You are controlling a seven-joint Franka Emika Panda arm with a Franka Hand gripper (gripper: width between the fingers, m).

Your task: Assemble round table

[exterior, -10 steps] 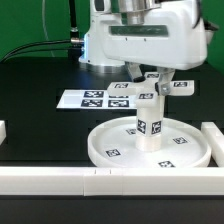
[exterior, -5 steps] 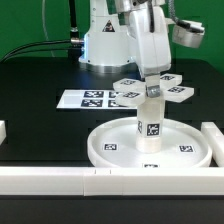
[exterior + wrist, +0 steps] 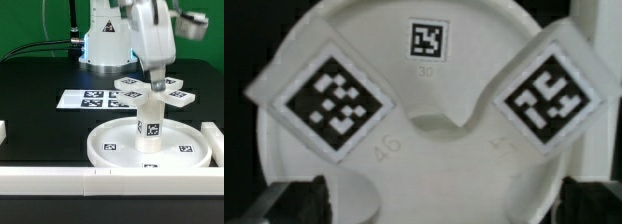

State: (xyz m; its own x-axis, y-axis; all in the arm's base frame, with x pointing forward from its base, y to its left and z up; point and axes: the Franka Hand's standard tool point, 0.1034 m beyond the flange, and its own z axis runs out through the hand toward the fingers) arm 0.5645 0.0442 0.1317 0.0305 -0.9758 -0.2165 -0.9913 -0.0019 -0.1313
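The large round disc [image 3: 100, 150] lies flat on the black table. The short cylinder leg [image 3: 150, 125] stands upright at its centre. The cross-shaped piece [image 3: 135, 95] sits level on top of the leg. My gripper [image 3: 156, 82] points down and is open above the cross-shaped piece at its middle. In the wrist view two tagged arms of the cross-shaped piece [image 3: 438, 150] fill the picture, with the disc [image 3: 384, 30] behind them. Dark fingers [image 3: 299, 197] show at either side of the piece. The joint between piece and leg is hidden.
The marker board [image 3: 90, 99] lies flat behind the disc toward the exterior view's left. White border blocks run along the front edge [image 3: 60, 180], the exterior view's right [image 3: 214, 140] and left [image 3: 3, 131]. The robot base [image 3: 105, 45] stands behind.
My wrist has turned about the vertical axis and the cross-shaped piece has rotated with it on top of the leg. The disc and leg have turned too.
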